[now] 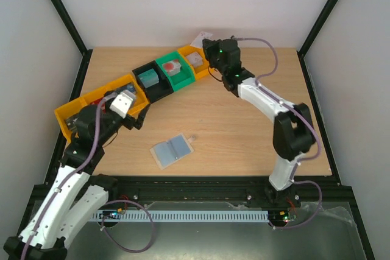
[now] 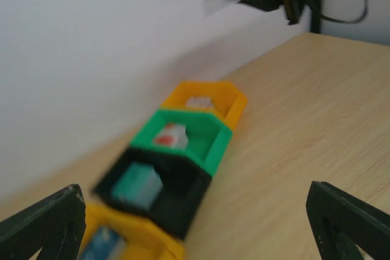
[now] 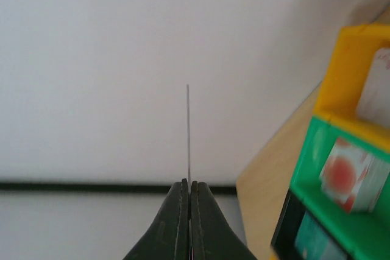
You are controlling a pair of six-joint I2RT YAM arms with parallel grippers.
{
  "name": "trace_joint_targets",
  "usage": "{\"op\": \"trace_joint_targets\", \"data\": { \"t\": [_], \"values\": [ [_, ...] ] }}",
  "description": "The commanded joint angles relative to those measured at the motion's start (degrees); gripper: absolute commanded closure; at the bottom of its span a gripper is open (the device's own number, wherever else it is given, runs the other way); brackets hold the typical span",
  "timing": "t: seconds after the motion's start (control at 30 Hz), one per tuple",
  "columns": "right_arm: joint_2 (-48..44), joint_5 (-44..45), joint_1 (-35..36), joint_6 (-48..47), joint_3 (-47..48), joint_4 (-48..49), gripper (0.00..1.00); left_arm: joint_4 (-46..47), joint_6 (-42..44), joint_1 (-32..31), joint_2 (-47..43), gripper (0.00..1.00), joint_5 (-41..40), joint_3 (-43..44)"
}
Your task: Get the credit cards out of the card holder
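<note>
The card holder (image 1: 172,150) lies open and flat on the table near the front, its light blue inside facing up. My right gripper (image 1: 210,44) is raised over the far end of the bin row, shut on a thin whitish credit card (image 1: 203,35). In the right wrist view that card (image 3: 187,132) shows edge-on, standing straight out of the shut right gripper (image 3: 189,182). My left gripper (image 1: 129,111) hovers by the left yellow bin (image 1: 91,105), well left of the holder. Its fingers (image 2: 42,223) stand wide open with nothing between them.
A diagonal row of bins runs across the back of the table: a small yellow bin (image 1: 196,59), a green bin (image 1: 180,76) holding a whitish item with a red mark (image 2: 170,135), and a black bin (image 1: 159,86) holding a teal item (image 2: 137,186). Bare wood surrounds the holder.
</note>
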Motion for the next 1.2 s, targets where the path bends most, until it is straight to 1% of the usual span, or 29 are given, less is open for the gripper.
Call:
{"op": "trace_joint_targets", "data": {
  "t": [0.0,0.1,0.13,0.2,0.3,0.5,0.57,0.67,0.8,1.07,1.17],
  "values": [
    [10.2,17.5,0.4,7.1,5.6,7.1,0.98,-3.8,-35.1,6.8,-1.8,0.01,-2.1,-4.2],
    [15.8,21.9,0.6,7.7,8.6,7.8,0.98,-4.2,-45.6,11.8,-1.4,0.0,-3.1,-7.5],
    [17.4,22.7,0.6,8.6,10.2,8.0,0.98,-4.1,-47.9,13.1,-1.3,0.01,-3.6,-8.7],
    [20.5,23.5,0.6,10.6,12.1,9.2,0.98,-3.2,-51.5,15.5,-1.7,0.01,-3.1,-11.2],
    [25.4,23.2,0.9,14.1,16.6,5.3,0.98,-1.7,-54.7,18.2,-2.4,0.01,-2.1,-14.4],
    [34.6,25.9,3.7,14.7,26.8,1.4,0.98,0.0,-54.9,19.0,-3.3,0.01,-3.5,-17.3],
    [37.0,26.6,3.9,16.2,29.3,0.5,0.98,0.2,-55.2,19.2,-3.6,0.01,-3.4,-17.9],
    [38.9,27.9,3.9,18.9,29.7,1.7,0.98,0.4,-55.5,19.4,-4.8,0.01,-2.8,-18.8],
    [40.7,29.9,3.9,19.7,30.6,0.6,0.98,-0.3,-56.2,20.0,-5.5,0.0,-3.1,-19.2],
    [44.7,30.7,2.8,18.3,33.2,-1.7,0.98,-0.7,-56.5,21.4,-7.0,0.01,-2.8,-20.0],
    [46.8,30.6,2.5,17.0,36.8,-4.3,0.98,-0.4,-56.6,21.6,-7.2,0.01,-2.5,-20.4]
  ]
}}
